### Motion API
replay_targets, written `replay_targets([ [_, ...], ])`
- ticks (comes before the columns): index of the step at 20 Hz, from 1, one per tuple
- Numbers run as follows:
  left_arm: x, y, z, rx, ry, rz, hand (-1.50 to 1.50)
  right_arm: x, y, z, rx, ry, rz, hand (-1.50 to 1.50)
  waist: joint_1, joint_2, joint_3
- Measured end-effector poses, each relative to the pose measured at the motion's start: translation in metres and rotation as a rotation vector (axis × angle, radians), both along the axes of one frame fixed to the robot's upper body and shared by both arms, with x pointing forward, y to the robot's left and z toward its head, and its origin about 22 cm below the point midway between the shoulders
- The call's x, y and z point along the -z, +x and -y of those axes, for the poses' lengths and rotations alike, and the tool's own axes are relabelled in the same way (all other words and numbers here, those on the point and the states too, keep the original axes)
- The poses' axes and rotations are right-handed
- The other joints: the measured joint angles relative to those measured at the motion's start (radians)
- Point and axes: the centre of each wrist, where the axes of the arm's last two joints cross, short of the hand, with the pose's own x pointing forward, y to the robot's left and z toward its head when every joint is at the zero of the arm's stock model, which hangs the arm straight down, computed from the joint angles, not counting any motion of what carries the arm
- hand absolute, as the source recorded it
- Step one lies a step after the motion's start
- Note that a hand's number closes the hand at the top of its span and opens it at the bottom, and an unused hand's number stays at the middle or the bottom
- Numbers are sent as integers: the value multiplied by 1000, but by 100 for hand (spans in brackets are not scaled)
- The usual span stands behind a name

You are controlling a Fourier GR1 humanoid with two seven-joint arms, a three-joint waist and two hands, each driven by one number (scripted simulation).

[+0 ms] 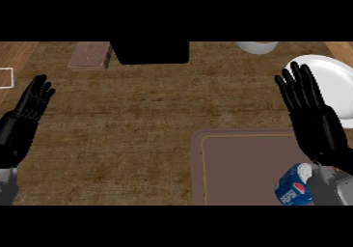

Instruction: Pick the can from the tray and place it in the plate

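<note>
1. Brown, mottled stone-like counter top (pixel 137 120), filling most of the view.
2. Black box-shaped object (pixel 150 52), top centre.
3. Reddish-brown rectangular block (pixel 90 55), beside it.
4. White rounded vessel (pixel 256 47), top edge, partly cropped.
5. Lighter wooden strips at the far left and top right.

I see the brown, mottled bench (pixel 137 125) filling most of my view. At its far edge sits a black box (pixel 150 52), with a small reddish-brown block (pixel 90 55) just beside it on the left. Further right, a pale bowl (pixel 257 47) is cut off by the top edge.
</note>
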Motion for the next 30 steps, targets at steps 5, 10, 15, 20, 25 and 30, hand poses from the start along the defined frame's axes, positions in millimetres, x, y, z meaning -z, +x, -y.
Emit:
replay_targets([
  [5,36,-12,17,-52,-64,-208,0,-29,21,32,-123,-61,-35,150,18,20,-13],
  [10,75,-26,47,-63,-167,-417,0,-54,37,92,-39,-343,-82,-150,28,34,-20],
  [15,87,-29,77,-58,-210,-517,0,-31,48,146,-4,-274,-132,-150,29,26,-18],
  [20,93,-29,82,-70,-224,-548,0,-35,50,191,-73,-299,-120,-150,26,22,-18],
  [25,93,-29,88,-69,-231,-559,0,-69,49,204,-198,-545,-153,-150,29,20,-18],
  [30,95,-32,90,-69,-227,-557,0,-99,51,190,-306,-806,-196,-150,28,17,-18],
])
